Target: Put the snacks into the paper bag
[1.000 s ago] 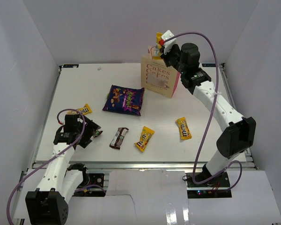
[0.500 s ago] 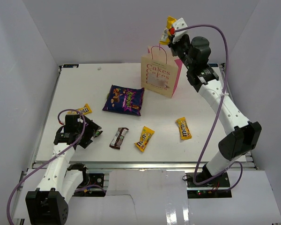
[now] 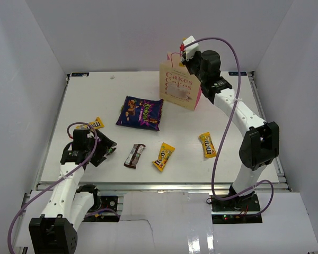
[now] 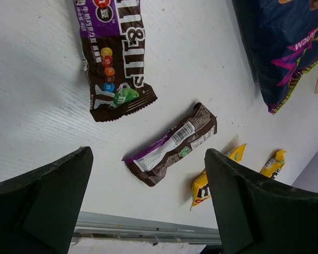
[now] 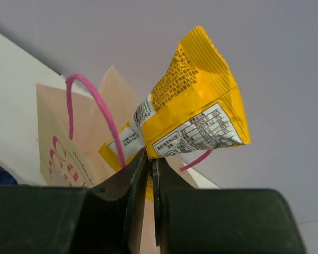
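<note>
right gripper (image 5: 150,159): pinched shut on yellow pack (image 5: 193,106), held over the mouth of the paper bag (image 3: 180,87) by desk's far edge, likely for dropping in | left gripper (image 3: 103,150): wide, empty, facing brown bar (image 4: 172,144) near front-left

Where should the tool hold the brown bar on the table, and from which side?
Probably at the middle of the brown bar, across its narrow width, from straight above. It lies flat and slanted on the table, both long edges free, so closing across its length should work.
</note>
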`<state>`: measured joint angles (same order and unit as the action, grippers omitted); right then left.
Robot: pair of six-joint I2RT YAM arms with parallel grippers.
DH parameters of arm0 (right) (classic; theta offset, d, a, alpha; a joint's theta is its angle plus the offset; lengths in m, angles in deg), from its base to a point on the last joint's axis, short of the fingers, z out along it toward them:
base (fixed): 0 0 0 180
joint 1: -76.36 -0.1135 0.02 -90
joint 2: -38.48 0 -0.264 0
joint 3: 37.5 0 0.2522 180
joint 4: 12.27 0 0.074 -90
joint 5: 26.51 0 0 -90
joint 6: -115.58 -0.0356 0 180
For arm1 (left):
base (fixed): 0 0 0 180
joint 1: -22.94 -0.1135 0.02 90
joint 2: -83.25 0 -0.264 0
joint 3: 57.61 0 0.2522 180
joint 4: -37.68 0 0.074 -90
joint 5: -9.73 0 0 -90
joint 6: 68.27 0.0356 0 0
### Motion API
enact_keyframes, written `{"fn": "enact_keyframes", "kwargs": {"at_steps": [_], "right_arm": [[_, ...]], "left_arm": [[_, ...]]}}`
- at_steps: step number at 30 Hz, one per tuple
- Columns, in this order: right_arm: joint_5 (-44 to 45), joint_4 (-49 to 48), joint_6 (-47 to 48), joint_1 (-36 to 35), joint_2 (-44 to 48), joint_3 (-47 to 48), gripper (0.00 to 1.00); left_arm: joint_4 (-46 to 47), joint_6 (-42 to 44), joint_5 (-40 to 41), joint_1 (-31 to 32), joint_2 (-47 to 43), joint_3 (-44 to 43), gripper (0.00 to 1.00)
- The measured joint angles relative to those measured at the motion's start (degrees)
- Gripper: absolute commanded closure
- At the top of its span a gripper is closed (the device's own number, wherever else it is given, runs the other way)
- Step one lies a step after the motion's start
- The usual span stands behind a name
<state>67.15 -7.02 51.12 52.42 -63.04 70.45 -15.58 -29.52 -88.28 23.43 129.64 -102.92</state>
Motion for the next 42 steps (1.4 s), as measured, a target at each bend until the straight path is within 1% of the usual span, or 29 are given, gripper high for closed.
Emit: {"fn": "enact_keyframes", "kwargs": {"at_steps": [1, 2, 3, 4, 7, 9, 11, 14, 15, 16, 19, 23, 28, 30, 33, 35, 40, 42], "right_arm": [[-0.24, -0.22, 0.04, 0.00, 0.00, -0.74, 0.80], [-0.48, -0.28, -0.04, 0.00, 0.02, -1.55, 0.75], [-0.70, -0.33, -0.04, 0.00, 0.09, -2.32, 0.65], [-0.90, -0.31, -0.17, 0.00, 0.17, -3.15, 0.60], [-1.64, -0.17, 0.02, 0.22, 0.48, -4.81, 0.56], [-2.21, 0.28, -0.28, 0.61, 0.81, -5.09, 0.55], [-2.95, 1.01, -1.14, 1.22, 1.55, -5.09, 0.55], [-5.11, 2.56, -2.67, 2.97, 3.91, -5.11, 0.51], [-5.95, 3.04, -3.08, 3.65, 4.87, -5.11, 0.49], [-7.04, 3.82, -3.54, 4.42, 6.19, -5.16, 0.42], [-12.81, 7.43, -3.39, 6.71, 11.21, -6.29, 0.28], [-23.26, 13.64, 0.42, 8.57, 19.52, -11.43, 0.25], [-38.34, 23.23, 9.01, 8.17, 29.79, -24.39, 0.23], [-42.91, 27.19, 12.07, 8.15, 32.72, -29.94, 0.22], [-47.71, 32.17, 14.82, 8.15, 35.54, -36.65, 0.21], [-49.77, 33.97, 15.39, 8.15, 36.59, -39.45, 0.21], [-53.55, 34.07, 14.16, 8.13, 37.94, -43.87, 0.21], [-54.31, 33.86, 12.85, 8.02, 37.62, -44.85, 0.21]], "left_arm": [[0.39, 0.31, -0.44, 0.00, 0.07, -0.02, 0.03], [0.90, 0.70, -0.92, 0.00, 0.22, -0.04, 0.03], [1.33, 1.01, -1.42, 0.00, 0.48, -0.15, 0.03], [1.95, 1.27, -2.03, 0.00, 1.03, -0.33, 0.03], [3.67, 1.66, -3.65, 0.00, 4.24, -2.01, 0.04], [5.46, 1.68, -4.94, 0.00, 7.08, -3.63, 0.04], [7.37, 1.66, -5.97, 0.09, 10.54, -5.92, 0.05], [9.44, 2.12, -6.14, 1.05, 16.13, -10.62, 0.05], [10.19, 2.54, -5.97, 1.64, 18.12, -12.50, 0.06], [10.51, 3.06, -5.84, 2.21, 20.17, -14.40, 0.06], [11.76, 6.78, -4.39, 4.31, 27.45, -21.35, 0.07], [13.94, 17.00, -1.55, 7.13, 37.68, -30.40, 0.16], [17.33, 31.39, 0.17, 8.74, 50.27, -38.40, 0.16], [17.73, 35.06, 0.37, 8.74, 54.38, -40.48, 0.15], [18.53, 38.47, -0.24, 8.74, 60.17, -44.26, 0.15], [18.84, 39.41, -1.31, 8.68, 62.79, -46.60, 0.15], [20.39, 40.04, -5.09, 8.63, 66.34, -51.67, 0.15], [21.14, 40.02, -6.54, 8.63, 66.79, -52.30, 0.17]]}}
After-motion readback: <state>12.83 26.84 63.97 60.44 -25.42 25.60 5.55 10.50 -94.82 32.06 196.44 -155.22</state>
